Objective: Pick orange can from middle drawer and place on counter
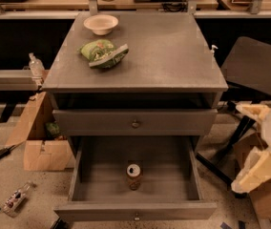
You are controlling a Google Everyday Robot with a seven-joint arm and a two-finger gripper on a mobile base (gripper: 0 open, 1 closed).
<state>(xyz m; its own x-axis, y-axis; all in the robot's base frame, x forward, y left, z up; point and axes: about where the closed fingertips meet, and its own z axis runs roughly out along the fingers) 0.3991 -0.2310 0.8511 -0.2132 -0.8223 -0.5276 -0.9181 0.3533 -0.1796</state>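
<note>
The middle drawer (173, 210) stands pulled out from the grey cabinet. The orange can (134, 175) stands upright on its floor near the centre, clear of every wall. That puts the can to the left of the claw (244, 147) and lower down, well apart from it.

The claw hangs outside the cabinet, off the drawer's right side. Its two pale prongs are spread apart and hold nothing.

Left of the claw and a little above it is a closed drawer front with a round knob (135, 124), overhanging the back of the open drawer. Higher and farther left lies the tabletop (173, 56), where a green snack bag (103, 53) and a pale bowl (101, 24) sit toward the far left corner.

I judge the reach has already begun. The risks from here:
- The claw must cross the drawer's right wall, and coming in low could strike it.
- The can is narrow and upright, so a prong touching it off-centre could tip it over.
- Lifting straight up near the back could catch the closed drawer front above.
</note>
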